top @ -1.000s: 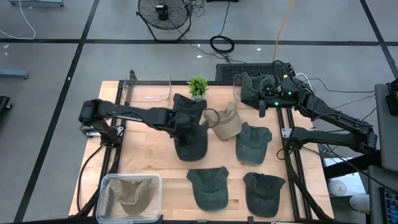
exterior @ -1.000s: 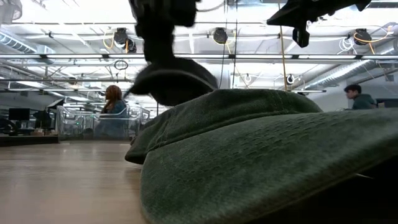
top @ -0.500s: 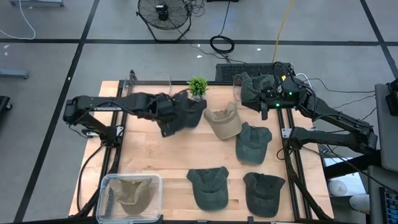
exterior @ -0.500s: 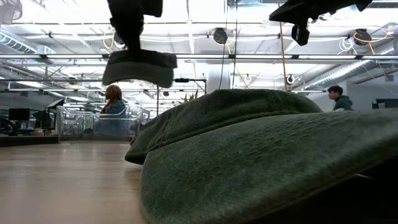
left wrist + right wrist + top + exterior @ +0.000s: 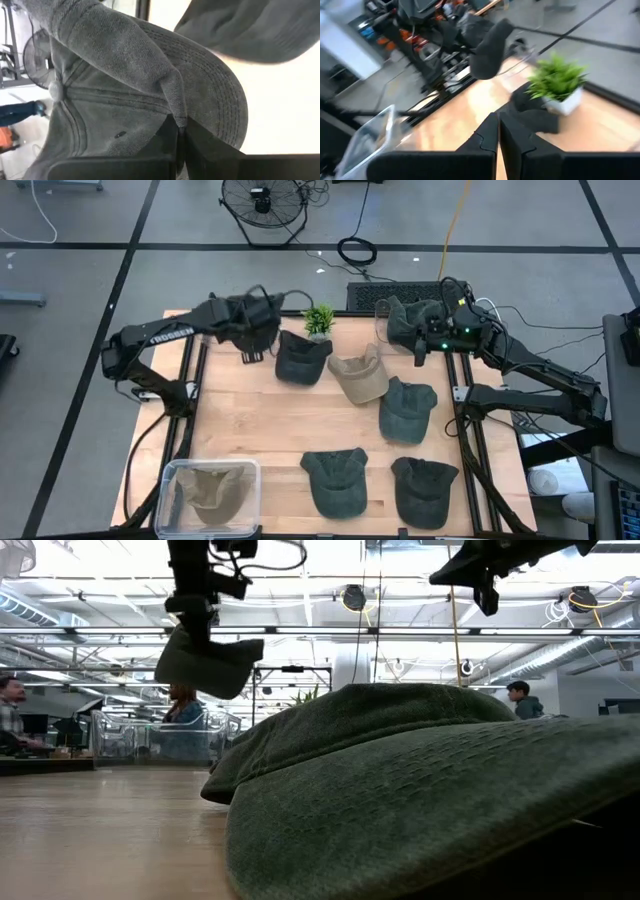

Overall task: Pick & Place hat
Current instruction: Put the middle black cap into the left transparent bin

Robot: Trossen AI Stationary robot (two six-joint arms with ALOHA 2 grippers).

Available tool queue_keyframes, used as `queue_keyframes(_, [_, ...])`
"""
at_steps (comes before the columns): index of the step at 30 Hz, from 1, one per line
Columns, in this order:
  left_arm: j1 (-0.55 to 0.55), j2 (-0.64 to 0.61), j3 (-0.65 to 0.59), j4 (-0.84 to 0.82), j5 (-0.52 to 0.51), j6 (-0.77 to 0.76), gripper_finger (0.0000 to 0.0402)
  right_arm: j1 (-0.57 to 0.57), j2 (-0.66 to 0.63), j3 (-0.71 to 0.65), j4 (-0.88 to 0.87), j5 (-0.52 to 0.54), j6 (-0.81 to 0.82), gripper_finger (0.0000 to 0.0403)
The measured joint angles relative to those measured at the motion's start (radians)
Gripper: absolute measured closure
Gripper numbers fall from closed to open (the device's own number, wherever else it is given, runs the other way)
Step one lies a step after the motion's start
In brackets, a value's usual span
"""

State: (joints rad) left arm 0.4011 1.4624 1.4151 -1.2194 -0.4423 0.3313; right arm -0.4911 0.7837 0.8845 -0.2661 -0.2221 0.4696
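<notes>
My left gripper (image 5: 193,622) hangs a dark grey hat (image 5: 208,660) in the air over the clear bin (image 5: 222,332) at the table's far left. The same hat (image 5: 487,47) shows in the right wrist view. Another dark hat (image 5: 301,358) lies crown-up on the table beside the small plant (image 5: 318,318). On the table also lie a beige hat (image 5: 362,376) and three green hats (image 5: 405,410). My right gripper (image 5: 421,352) waits shut and level at the far right, with nothing in it. My left gripper pinches a raised fold of the hat's crown (image 5: 176,111) between its two fingers, right where the crown meets the stitched brim (image 5: 227,100). The fingers slant down from above. The hat hangs below them, tilted and clear of the table.
A clear bin (image 5: 208,492) at the near left corner holds a beige hat. Another bin at the far right holds a dark hat (image 5: 408,320). A big green hat (image 5: 430,800) fills the low view's foreground. People stand in the room behind.
My left gripper has carried the dark hat up from the table's middle and swung it toward the far left corner, turning as it went. The hat, low over the table before, now hangs clear over the far-left bin.
</notes>
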Motion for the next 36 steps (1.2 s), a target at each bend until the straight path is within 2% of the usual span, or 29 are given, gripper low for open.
queue_keyframes(7, [0.182, -0.050, -0.033, 0.098, 0.124, 0.227, 0.0396, 0.000, 0.000, 0.000, 0.007, 0.171, -0.003, 0.0399])
queue_keyframes(12, [0.295, -0.133, -0.111, 0.238, 0.190, 0.306, 0.0395, 0.000, 0.002, 0.000, 0.007, 0.174, -0.003, 0.0399])
queue_keyframes(15, [0.345, -0.158, -0.151, 0.248, 0.234, 0.341, 0.0395, 0.000, 0.004, 0.000, 0.006, 0.177, -0.003, 0.0399])
queue_keyframes(19, [0.393, -0.186, -0.199, 0.259, 0.262, 0.357, 0.0396, 0.000, 0.004, 0.000, 0.002, 0.227, -0.003, 0.0399])
queue_keyframes(25, [0.456, -0.189, -0.280, 0.380, 0.267, 0.375, 0.0389, -0.001, 0.006, 0.000, 0.001, 0.299, -0.003, 0.0399])
queue_keyframes(29, [0.487, -0.185, -0.334, 0.409, 0.317, 0.389, 0.0395, -0.001, 0.011, 0.000, 0.002, 0.302, -0.002, 0.0399])
queue_keyframes(36, [0.517, -0.185, -0.392, 0.408, 0.312, 0.421, 0.0376, -0.001, 0.024, 0.000, 0.002, 0.301, 0.027, 0.0399])
